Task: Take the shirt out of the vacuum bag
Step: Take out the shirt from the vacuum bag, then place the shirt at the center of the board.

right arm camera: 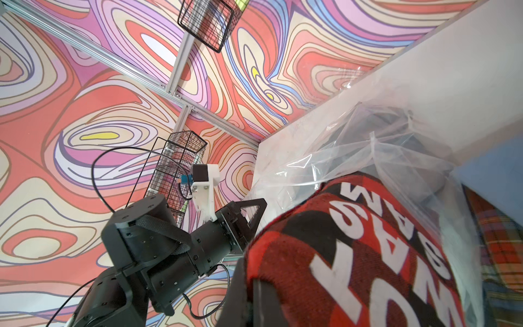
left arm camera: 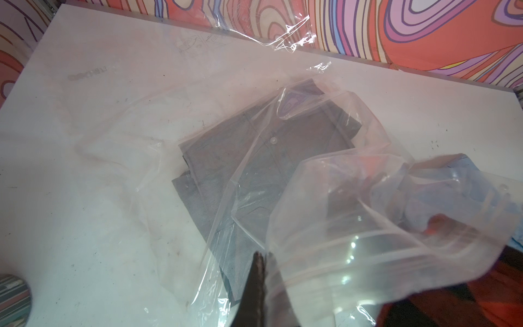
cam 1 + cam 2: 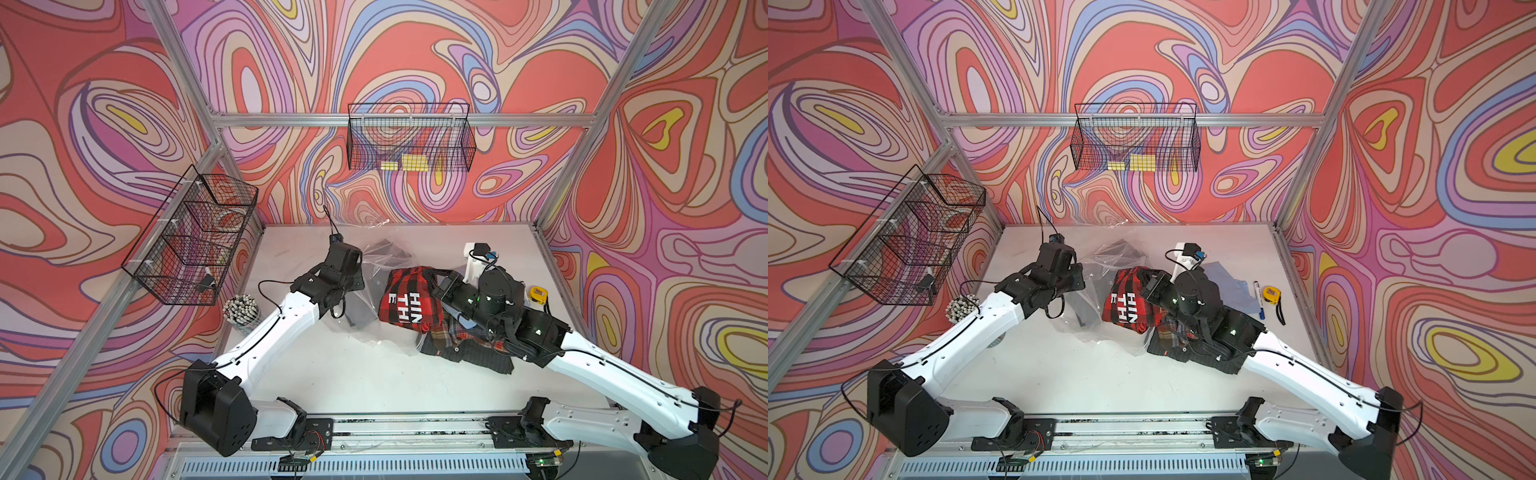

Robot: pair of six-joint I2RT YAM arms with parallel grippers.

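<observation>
The vacuum bag [image 3: 376, 259] lies crumpled at mid-table, clear and crinkly, with a dark grey folded shirt [image 2: 254, 161] still inside it. My left gripper [image 2: 261, 280] is shut on a fold of the bag's plastic near its mouth; in a top view it [image 3: 357, 286] sits at the bag's left side. A red-and-black plaid shirt [image 3: 409, 303] with white letters is bunched at the bag's right. My right gripper [image 1: 252, 297] is shut on that shirt's edge, seen in a top view [image 3: 1148, 286] at its upper right. Plastic drapes along one side of the plaid shirt [image 1: 353, 254].
A pile of plaid clothes [image 3: 461, 347] lies under my right arm. A blue cloth [image 3: 1229, 282], a marker [image 3: 1259, 300] and a yellow tape measure [image 3: 1272, 296] lie at the right. A cup of sticks [image 3: 242, 313] stands at the left. Wire baskets [image 3: 409, 143] [image 3: 191, 237] hang on the walls.
</observation>
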